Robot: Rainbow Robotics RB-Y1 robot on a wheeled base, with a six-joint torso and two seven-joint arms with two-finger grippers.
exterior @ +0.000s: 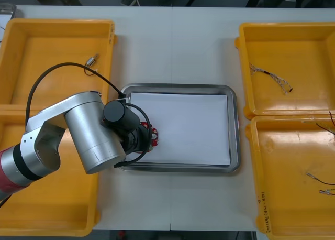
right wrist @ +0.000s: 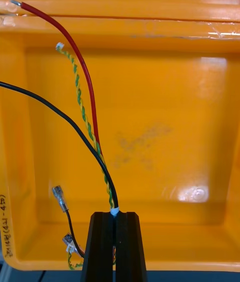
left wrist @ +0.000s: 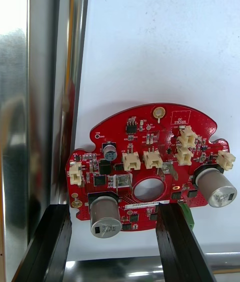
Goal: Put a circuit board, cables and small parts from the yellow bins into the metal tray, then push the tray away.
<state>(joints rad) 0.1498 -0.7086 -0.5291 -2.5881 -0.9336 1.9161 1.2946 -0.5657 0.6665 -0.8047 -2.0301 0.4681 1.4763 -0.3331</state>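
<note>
A round red circuit board (left wrist: 150,172) lies flat on the white lining of the metal tray (left wrist: 50,87), close to the tray's left wall. My left gripper (left wrist: 114,207) hovers over the board's near edge, open, with a finger on either side of a grey capacitor. In the front view the board (exterior: 155,137) peeks out from under the left gripper (exterior: 142,138) at the tray's (exterior: 178,86) left end. My right gripper (right wrist: 116,214) is shut on a bunch of cables above a yellow bin (right wrist: 160,112): a black cable (right wrist: 55,107), a red one (right wrist: 75,47) and a yellow-green twisted one (right wrist: 80,97).
A small metal part (exterior: 92,61) lies in the far left bin (exterior: 31,51). A twisted cable (exterior: 272,77) lies in the far right bin (exterior: 314,35), and the held cables (exterior: 319,178) hang over the near right bin (exterior: 282,161). Loose connector ends (right wrist: 61,199) sit near the right fingers.
</note>
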